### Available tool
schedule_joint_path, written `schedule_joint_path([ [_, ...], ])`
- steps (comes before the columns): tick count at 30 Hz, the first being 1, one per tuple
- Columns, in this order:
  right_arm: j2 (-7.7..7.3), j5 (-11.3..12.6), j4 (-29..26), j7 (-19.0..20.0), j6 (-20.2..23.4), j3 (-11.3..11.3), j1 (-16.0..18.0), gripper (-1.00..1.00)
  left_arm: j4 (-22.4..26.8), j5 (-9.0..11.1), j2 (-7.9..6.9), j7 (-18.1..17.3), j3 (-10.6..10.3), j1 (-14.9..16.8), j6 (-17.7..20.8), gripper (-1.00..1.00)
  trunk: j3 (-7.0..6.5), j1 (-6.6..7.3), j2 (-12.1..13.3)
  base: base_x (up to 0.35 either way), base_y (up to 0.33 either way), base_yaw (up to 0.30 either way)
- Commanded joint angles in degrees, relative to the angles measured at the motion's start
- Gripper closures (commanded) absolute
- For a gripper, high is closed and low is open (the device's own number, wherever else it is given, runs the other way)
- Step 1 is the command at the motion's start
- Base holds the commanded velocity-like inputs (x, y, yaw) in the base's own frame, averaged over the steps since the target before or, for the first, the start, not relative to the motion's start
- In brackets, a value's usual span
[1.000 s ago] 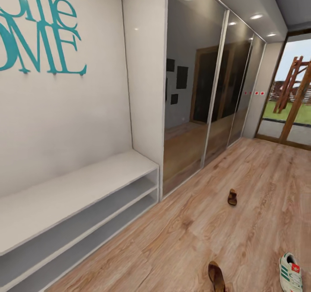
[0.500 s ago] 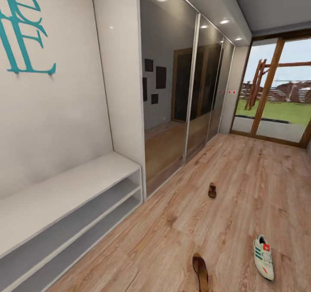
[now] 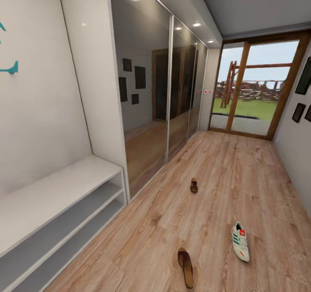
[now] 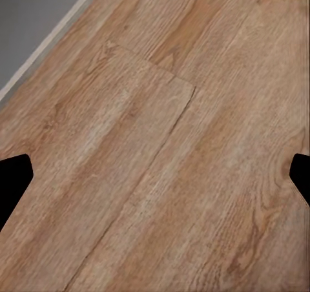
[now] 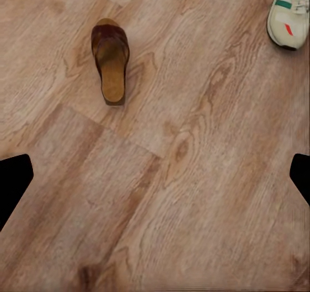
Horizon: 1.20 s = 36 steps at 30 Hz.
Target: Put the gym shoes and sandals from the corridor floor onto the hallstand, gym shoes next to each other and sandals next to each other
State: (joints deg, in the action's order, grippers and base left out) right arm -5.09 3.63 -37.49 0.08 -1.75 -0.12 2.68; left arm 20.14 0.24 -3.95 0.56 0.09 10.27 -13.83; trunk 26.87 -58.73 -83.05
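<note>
One white gym shoe (image 3: pixel 241 247) with green stripes lies on the corridor floor (image 3: pixel 242 175) at the lower right. A brown sandal (image 3: pixel 185 267) lies near the bottom centre and a second sandal (image 3: pixel 194 185) lies farther down the corridor. The right wrist view shows the near sandal (image 5: pixel 111 59) and the gym shoe (image 5: pixel 289 14) on the planks ahead of my open right gripper (image 5: pixel 155 179). My left gripper (image 4: pixel 155 179) is open over bare floor (image 4: pixel 161 143). The hallstand is in view at the left.
A plain pale-grey two-tier hallstand (image 3: pixel 52 193) stands along the left wall. Beyond it runs a mirrored sliding wardrobe (image 3: pixel 147 98). Glass doors (image 3: pixel 255 89) close the far end, and a wall (image 3: pixel 298 154) with dark frames bounds the right side.
The head camera has turned right, so the hallstand and wall lettering slid left and the right wall came into view. The shoes lie where they were.
</note>
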Motion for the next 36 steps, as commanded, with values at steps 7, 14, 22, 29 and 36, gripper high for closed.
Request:
schedule_joint_path([
  [7, 0.0, 0.34, 0.05, 0.01, -0.18, 0.05, 0.03, -1.0, -0.02, 0.02, -0.06, 0.06, 0.01, 0.02, -0.22, -1.0, 0.06, 0.0, -0.03, 0.0, 0.0, -0.29],
  [14, 0.04, 0.31, 0.07, -0.08, -0.18, 0.16, 0.04, -1.0, -0.02, 0.02, -0.09, 0.06, 0.0, 0.02, -0.23, -1.0, 0.06, 0.0, -0.03, 0.0, 0.0, -0.093],
  [22, 0.11, 0.19, 0.17, -0.16, -0.18, 0.37, 0.04, -1.0, -0.02, 0.02, -0.09, 0.06, 0.06, 0.02, -0.23, -1.0, 0.06, 0.0, -0.03, 0.0, 0.0, -0.015],
  [29, 0.24, 0.06, 1.16, -0.17, -0.18, 0.61, 0.04, -1.0, -0.02, 0.04, -0.09, 0.06, 0.08, 0.02, -0.23, -1.0, 0.06, 0.0, -0.03, 0.047, 0.0, -0.002],
  [36, 0.26, 0.05, 1.21, 0.08, -0.18, 0.63, 0.04, -1.0, -0.02, 0.02, -0.1, 0.06, 0.02, 0.02, -0.23, -1.0, 0.06, 0.0, -0.03, 0.12, 0.0, 0.0],
])
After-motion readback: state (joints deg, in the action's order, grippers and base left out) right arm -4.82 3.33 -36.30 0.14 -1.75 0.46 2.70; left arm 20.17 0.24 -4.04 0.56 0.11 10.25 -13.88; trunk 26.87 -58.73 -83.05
